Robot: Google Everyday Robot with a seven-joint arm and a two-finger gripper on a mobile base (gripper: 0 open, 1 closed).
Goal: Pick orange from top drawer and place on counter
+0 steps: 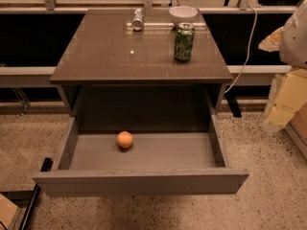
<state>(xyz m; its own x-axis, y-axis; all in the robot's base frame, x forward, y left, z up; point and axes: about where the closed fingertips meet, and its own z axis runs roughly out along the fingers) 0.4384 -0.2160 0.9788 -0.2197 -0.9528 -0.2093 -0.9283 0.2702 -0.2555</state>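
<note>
The orange [124, 139] lies on the grey floor of the top drawer [139, 181], left of middle and near its back. The drawer is pulled fully open below the counter [120, 51], a glossy dark grey-brown top. My right gripper is in this view, open. It shows at the right edge, well away from the drawer.
On the counter stand a green can [184, 42] at the right, a white bowl [183, 14] behind it and a silver can [137, 19] lying at the back. The yellowish fingers of my gripper hang in the air at the right. A white cable [244, 51] hangs behind the cabinet.
</note>
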